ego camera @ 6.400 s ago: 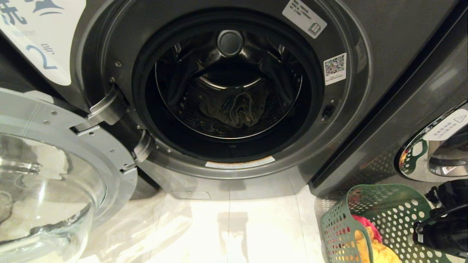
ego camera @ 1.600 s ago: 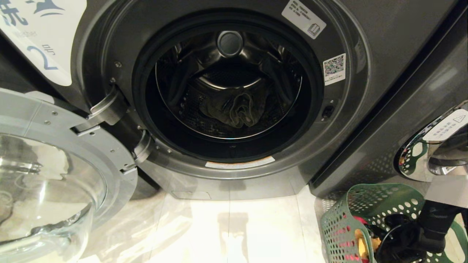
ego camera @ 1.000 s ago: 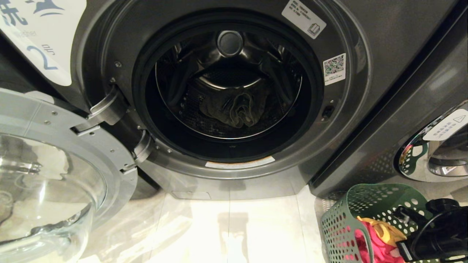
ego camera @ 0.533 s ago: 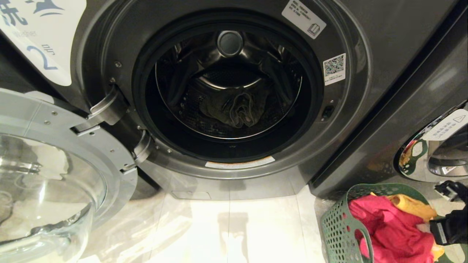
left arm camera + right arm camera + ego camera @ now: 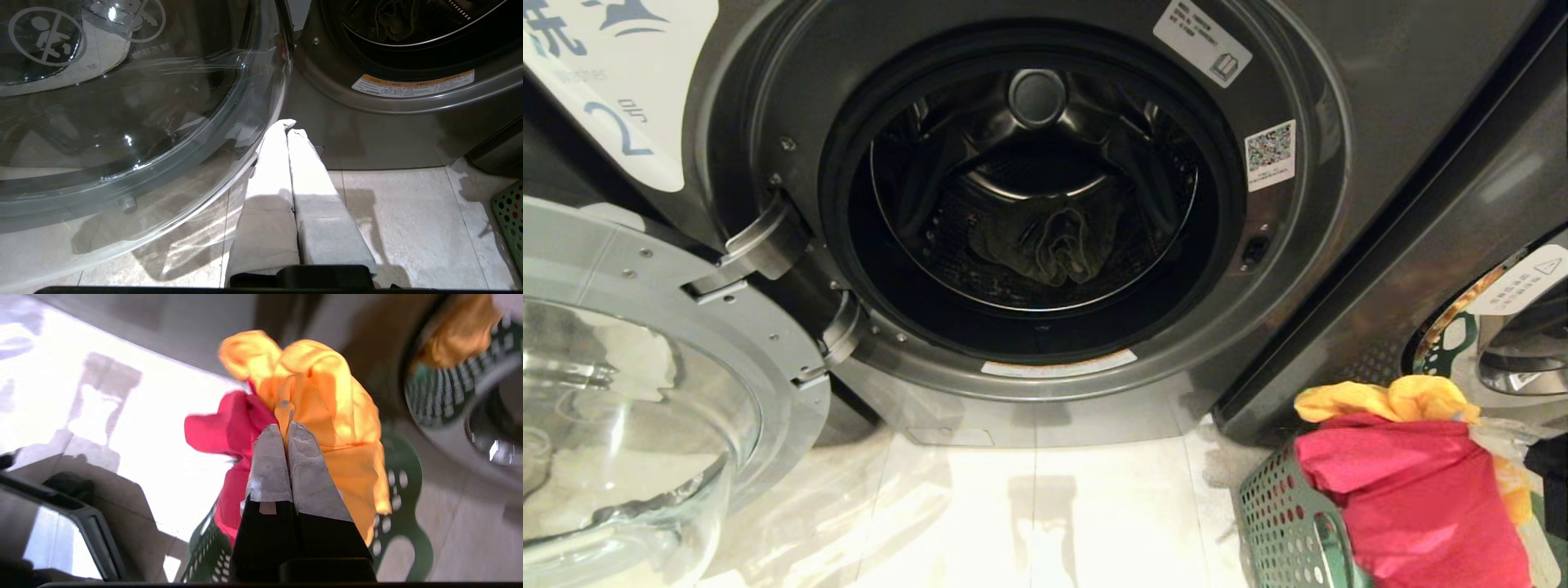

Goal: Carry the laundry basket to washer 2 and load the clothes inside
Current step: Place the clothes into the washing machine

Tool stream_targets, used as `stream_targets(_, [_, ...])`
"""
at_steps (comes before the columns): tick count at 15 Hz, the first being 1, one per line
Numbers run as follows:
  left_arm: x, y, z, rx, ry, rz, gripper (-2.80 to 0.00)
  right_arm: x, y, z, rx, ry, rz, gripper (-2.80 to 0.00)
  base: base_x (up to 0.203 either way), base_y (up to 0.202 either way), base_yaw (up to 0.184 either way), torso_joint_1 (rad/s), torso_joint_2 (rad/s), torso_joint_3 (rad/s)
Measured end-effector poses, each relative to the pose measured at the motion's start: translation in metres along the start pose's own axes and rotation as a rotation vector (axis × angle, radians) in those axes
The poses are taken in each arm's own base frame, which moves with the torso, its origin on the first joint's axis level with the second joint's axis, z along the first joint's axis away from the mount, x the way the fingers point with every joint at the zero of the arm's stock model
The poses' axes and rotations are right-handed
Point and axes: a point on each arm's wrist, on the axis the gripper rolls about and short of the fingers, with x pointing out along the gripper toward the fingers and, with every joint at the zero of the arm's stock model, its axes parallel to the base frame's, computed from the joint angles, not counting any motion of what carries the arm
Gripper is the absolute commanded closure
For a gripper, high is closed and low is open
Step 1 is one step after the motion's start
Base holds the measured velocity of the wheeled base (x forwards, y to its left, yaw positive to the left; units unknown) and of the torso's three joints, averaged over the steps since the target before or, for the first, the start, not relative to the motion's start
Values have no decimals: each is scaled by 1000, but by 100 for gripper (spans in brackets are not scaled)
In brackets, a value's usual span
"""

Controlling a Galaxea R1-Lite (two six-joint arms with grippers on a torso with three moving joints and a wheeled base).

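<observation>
Washer 2 [image 5: 1339,245] stands in front of me with its door swung open to the left; a grey-green denim piece [image 5: 1045,245] lies in the drum. The green laundry basket [image 5: 1282,531] sits on the floor at the lower right. My right gripper [image 5: 286,426] is shut on the yellow-orange garment [image 5: 327,388], and the red garment [image 5: 229,428] hangs with it above the basket [image 5: 404,498]. In the head view the red garment [image 5: 1413,498] and the yellow one [image 5: 1388,400] hide most of the basket. My left gripper [image 5: 288,124] is shut and empty, low by the open glass door [image 5: 122,122].
The open door [image 5: 645,392] with its glass bowl fills the lower left. A second washer's chrome door [image 5: 1503,343] is at the right, next to the basket. Pale floor tiles [image 5: 1037,514] lie between door and basket.
My right gripper closed inside the basket and rose, lifting the yellow and red garments up out of it. The left arm and the washer have not moved.
</observation>
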Motion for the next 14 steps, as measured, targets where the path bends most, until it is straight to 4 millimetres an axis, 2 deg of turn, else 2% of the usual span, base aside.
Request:
stream_targets(2, [0,0,0,0,0,0,0,-8,8,5,-48,-42,23,0,0,0,0,0,0,0])
stream_targets(9, [0,0,0,0,0,0,0,-9,6,14,-82,-72,11,0,0,0,0,0,0,0])
stream_targets(14, [0,0,0,0,0,0,0,-12,-4,8,-40,37,-184,0,0,0,0,0,0,0])
